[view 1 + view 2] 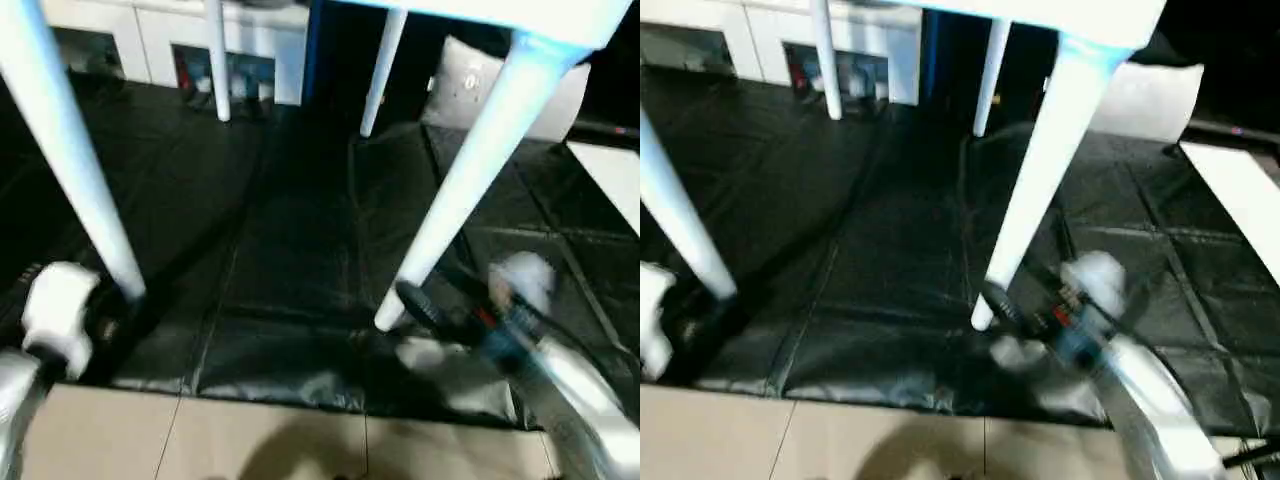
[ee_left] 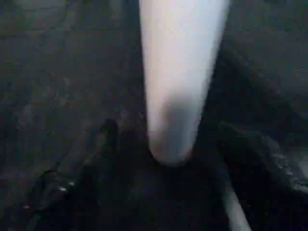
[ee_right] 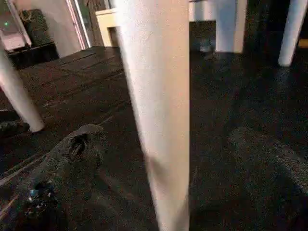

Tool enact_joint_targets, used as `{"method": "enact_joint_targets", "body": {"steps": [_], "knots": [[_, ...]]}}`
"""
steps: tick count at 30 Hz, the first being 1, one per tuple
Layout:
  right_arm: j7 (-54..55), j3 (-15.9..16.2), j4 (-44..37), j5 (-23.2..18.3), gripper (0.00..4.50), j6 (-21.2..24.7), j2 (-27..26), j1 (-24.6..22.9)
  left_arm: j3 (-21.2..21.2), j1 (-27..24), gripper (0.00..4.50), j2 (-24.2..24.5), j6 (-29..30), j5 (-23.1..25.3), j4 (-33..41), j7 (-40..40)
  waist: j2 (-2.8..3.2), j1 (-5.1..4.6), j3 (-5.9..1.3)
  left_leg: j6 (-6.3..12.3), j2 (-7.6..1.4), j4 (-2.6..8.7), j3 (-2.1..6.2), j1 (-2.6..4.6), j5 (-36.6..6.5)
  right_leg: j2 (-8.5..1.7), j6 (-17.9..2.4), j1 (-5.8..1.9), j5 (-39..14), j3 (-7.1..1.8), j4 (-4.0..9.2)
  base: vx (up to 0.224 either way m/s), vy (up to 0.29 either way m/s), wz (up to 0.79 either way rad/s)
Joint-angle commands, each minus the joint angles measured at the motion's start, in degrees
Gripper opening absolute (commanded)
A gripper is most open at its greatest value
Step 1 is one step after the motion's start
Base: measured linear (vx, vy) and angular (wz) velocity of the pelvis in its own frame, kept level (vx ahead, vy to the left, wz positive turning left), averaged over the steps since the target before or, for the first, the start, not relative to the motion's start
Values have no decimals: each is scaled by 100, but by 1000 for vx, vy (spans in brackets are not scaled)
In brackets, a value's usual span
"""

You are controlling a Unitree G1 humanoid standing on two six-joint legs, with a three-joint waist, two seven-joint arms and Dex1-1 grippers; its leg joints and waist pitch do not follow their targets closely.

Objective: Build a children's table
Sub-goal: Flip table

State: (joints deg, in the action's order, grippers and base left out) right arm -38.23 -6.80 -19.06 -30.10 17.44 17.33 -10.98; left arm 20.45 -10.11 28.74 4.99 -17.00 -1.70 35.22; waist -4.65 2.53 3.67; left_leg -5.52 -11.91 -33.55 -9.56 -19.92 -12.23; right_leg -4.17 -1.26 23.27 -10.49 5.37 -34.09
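Observation:
The children's table stands upright on the black mat (image 1: 290,250). Its white tabletop (image 1: 500,15) runs along the top of the left eye view. Four white legs reach down: near left (image 1: 70,170), near right (image 1: 470,170), far left (image 1: 218,60) and far right (image 1: 382,70). My left gripper (image 2: 167,130) is open around the foot of the near left leg, its dark fingers (image 2: 107,137) standing apart from the leg on both sides. My right gripper (image 1: 400,308) is open at the foot of the near right leg (image 3: 159,120), with a gap between leg and finger (image 3: 72,154).
A grey-white pillow-like bag (image 1: 470,85) lies behind the table at the back right. A flat white board (image 1: 610,170) lies at the right edge of the mat. White cabinets (image 1: 150,40) line the back. Beige floor tiles (image 1: 300,440) border the mat in front.

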Motion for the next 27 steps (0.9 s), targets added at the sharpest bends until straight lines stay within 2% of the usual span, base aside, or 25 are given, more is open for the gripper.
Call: {"method": "enact_joint_targets", "body": {"steps": [1, 2, 3, 4, 5, 6, 8, 10, 11, 12, 13, 14, 15, 16, 17, 18, 19, 20, 21, 22, 23, 24, 25, 26, 27], "knots": [[-101, -263, -395, -241, 450, 111, 160, -263, 240, -222, 405, -138, 47, -416, 521, 34, 172, 3, -225, 207, -202, 487, 34, -6, -1622, -359, -698, -262, -1766, -362, 467, 0, 0, 0], [-115, -379, -674, -371, 450, 193, 258, -614, 378, -589, 405, -315, 175, -769, 1036, 22, 197, 14, -196, 206, -214, 497, 41, -19, -1744, -377, -644, -267, -2002, -366, 503, 0, 0, 0], [-116, -384, -688, -376, 450, 196, 262, -631, 384, -609, 409, -324, 183, -787, 1064, 21, 161, 7, -195, 205, -222, 493, 37, -28, -1771, -387, -622, -273, -2079, -371, 517, 0, 0, 0], [-113, -423, -853, -433, 450, 251, 301, -811, 434, -833, 416, -444, 310, -1007, 1452, -43, 198, -1, -142, 202, -197, 508, 43, -9, -2026, -358, -506, -221, -2527, -350, 564, 0, 0, 0], [-35, -418, -1087, -498, 450, 335, 284, -1025, 377, -1161, 428, -596, 501, -1194, 2066, -250, 206, -17, -125, 150, -194, 498, 64, 15, -2287, -367, -346, -203, -3018, -328, 632, 0, 0, 0], [8, -406, -1159, -519, 450, 366, 262, -1080, 326, -1259, 428, -639, 567, -1200, 2266, -339, 187, -18, -112, 134, -192, 498, 80, 29, -2372, -381, -260, -190, -3243, -317, 672, 0, 0, 0], [281, -289, -1336, -510, 450, 483, 116, -1143, -32, -1338, 446, -799, 852, -1218, 2866, -696, 168, -71, -67, 51, -124, 458, 121, 96, -2680, -351, 161, -115, -4105, -237, 806, 0, 0, 0], [415, -210, -1399, -516, 450, 543, 38, -1186, -240, -1332, 449, -908, 1016, -1254, 3129, -874, 189, -90, -60, 24, -111, 430, 149, 177, -2800, -333, 249, -77, -4218, -175, 888, 0, 0, 0], [673, 115, -1334, -235, 450, 599, -104, -1148, -777, -1028, 449, -1184, 1080, -944, 3196, -1159, 138, -145, -72, 12, -117, 438, 164, 186, -2935, -289, 341, -113, -4196, -97, 939, -60, 16, 4], [709, 159, -1326, -187, 450, 592, -123, -1139, -832, -980, 449, -1227, 1098, -904, 3188, -1198, 138, -145, -72, 12, -117, 438, 164, 186, -2935, -289, 341, -113, -4196, -97, 939, -61, 25, 5], [864, 332, -1298, -19, 450, 593, -207, -1098, -1038, -790, 449, -1394, 1129, -733, 3126, -1332, 209, -181, -55, -33, -143, 468, 216, 265, -3223, -269, 353, -144, -3983, -9, 1010, -61, 25, 5], [906, 372, -1292, 15, 450, 602, -231, -1086, -1084, -744, 449, -1434, 1123, -688, 3102, -1358, 251, -214, -38, -50, -160, 531, 265, 203, -3340, -268, 369, -250, -3855, 38, 1000, 0, 0, 0], [1068, 487, -1340, 37, 450, 704, -311, -1026, -1187, -625, 449, -1582, 1100, -560, 2976, -1435, 293, -221, -31, -71, -191, 576, 292, 189, -3460, -278, 348, -309, -3748, 53, 984, 0, 0, 0], [1104, 512, -1365, 35, 450, 736, -328, -1011, -1216, -611, 449, -1608, 1107, -530, 2957, -1453, 302, -304, -2, -135, -258, 686, 353, 151, -3838, -256, 310, -408, -3477, 110, 920, 0, 0, 0], [1148, 520, -1413, 27, 450, 783, -346, -1006, -1261, -625, 449, -1622, 1189, -530, 3023, -1508, 320, -335, 10, -186, -344, 826, 399, 70, -4320, -224, 258, -539, -3238, 116, 737, 0, 0, 0], [1200, 520, -1449, 3, 450, 844, -368, -1005, -1303, -650, 449, -1632, 1245, -552, 3092, -1536, 331, -319, 14, -213, -390, 907, 399, 18, -4516, -220, 198, -601, -3063, 71, 580, 0, 0, 0], [1231, 540, -1467, 9, 450, 877, -382, -995, -1366, -682, 449, -1626, 1257, -505, 3140, -1547, 303, -310, 32, -265, -450, 1076, 364, -90, -4829, -197, 82, -686, -2702, -39, 206, 0, 0, 0], [1333, 583, -1480, 68, 450, 926, -411, -955, -1457, -742, 449, -1619, 1329, -534, 3247, -1627, 270, -252, 57, -304, -377, 1038, 269, -28, -4843, -195, 65, -545, -2998, -158, 206, 0, 0, 0], [1409, 637, -1464, 124, 450, 930, -429, -905, -1531, -748, 449, -1598, 1371, -491, 3283, -1673, 164, -300, 39, -281, -225, 769, 259, 167, -4549, -262, 218, -305, -3791, -194, 560, 0, 0, 0], [1457, 689, -1443, 186, 450, 920, -438, -864, -1577, -748, 449, -1596, 1400, -471, 3299, -1693, 43, -430, 31, -78, 265, -257, 168, 612, -2497, -629, 665, 190, -6119, 21, 1379, 0, 0, 0], [1457, 689, -1443, 186, 450, 920, -438, -864, -1577, -748, 449, -1596, 1400, -471, 3299, -1693, 157, -388, 20, -19, 179, -159, 230, 471, -2206, -712, 605, -39, -5945, 60, 1335, 0, 0, 0], [1481, 738, -1433, 248, 450, 906, -426, -850, -1598, -738, 449, -1622, 1410, -443, 3304, -1712, 157, -388, 20, -19, 179, -159, 230, 471, -2206, -712, 605, -39, -5945, 60, 1335, 41, 34, -34], [1494, 776, -1424, 290, 450, 895, -415, -845, -1606, -730, 449, -1645, 1412, -422, 3303, -1722, 260, -350, -93, 24, -162, 356, 391, -48, -2388, -457, 650, -579, -3897, 269, 925, 41, 34, -34], [1511, 815, -1412, 314, 450, 899, -403, -840, -1624, -721, 449, -1639, 1402, -384, 3299, -1709, 347, -316, -92, 245, -514, 695, 531, -245, -2348, -388, 186, -682, -1857, 86, 381, 0, 0, 0], [1523, 843, -1403, 336, 450, 901, -391, -839, -1635, -718, 449, -1640, 1388, -372, 3297, -1697, 351, -282, -107, 395, -620, 783, 543, -238, -2077, -352, -52, -607, -949, -28, 173, 0, 0, 0]]}}
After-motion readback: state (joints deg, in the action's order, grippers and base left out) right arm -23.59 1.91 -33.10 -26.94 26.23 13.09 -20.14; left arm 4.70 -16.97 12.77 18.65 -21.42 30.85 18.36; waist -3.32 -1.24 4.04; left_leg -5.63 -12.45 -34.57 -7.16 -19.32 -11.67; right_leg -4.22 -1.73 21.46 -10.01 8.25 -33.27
